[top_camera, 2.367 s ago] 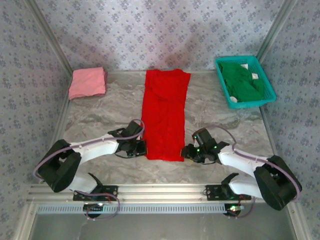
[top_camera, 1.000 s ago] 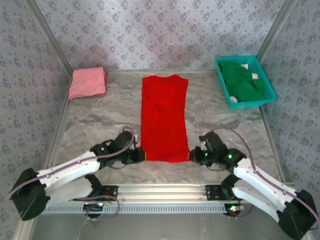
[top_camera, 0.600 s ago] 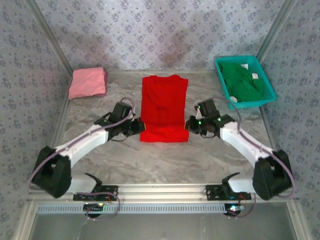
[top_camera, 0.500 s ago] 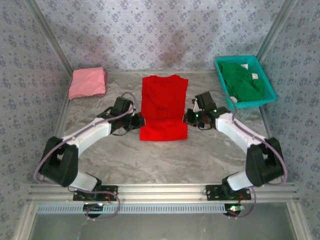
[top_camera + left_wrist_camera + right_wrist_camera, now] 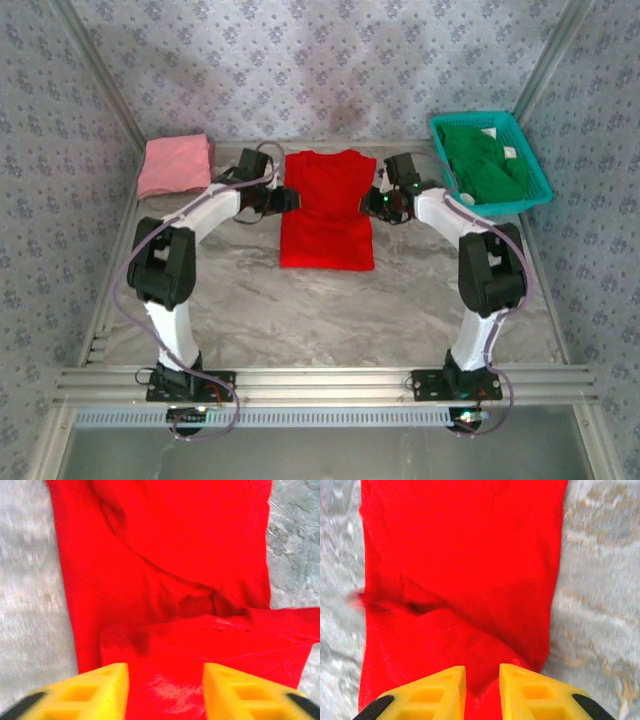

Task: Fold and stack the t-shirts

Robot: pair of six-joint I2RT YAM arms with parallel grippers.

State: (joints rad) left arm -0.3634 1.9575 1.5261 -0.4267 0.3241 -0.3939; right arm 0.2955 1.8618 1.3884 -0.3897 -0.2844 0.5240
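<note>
The bright red t-shirt [image 5: 327, 215] lies in the middle of the table, partly folded, its doubled top layer reaching only about the middle. My left gripper [image 5: 285, 199] sits at the shirt's far left edge; in the left wrist view its yellow fingers [image 5: 100, 690] stand well apart over red cloth [image 5: 165, 605], so the left gripper [image 5: 165, 672] is open. My right gripper [image 5: 378, 203] is at the far right edge. Seen from its wrist, the right gripper [image 5: 482, 672] shows a narrow gap above the red cloth [image 5: 465, 555]. A pale pink t-shirt [image 5: 176, 165] lies folded at the back left. A dark green t-shirt [image 5: 485, 160] fills the basket.
The teal mesh basket [image 5: 540, 185] stands at the back right corner. Patterned walls close the table at the back and both sides. Both arms stretch far forward along the shirt's sides. Bare marbled tabletop [image 5: 330, 320] lies between the shirt and the near rail.
Both grippers carried the shirt's near hem up the table to about the shirt's middle, folding up only its lower part. Their jaws, shut on the hem before, have now parted.
</note>
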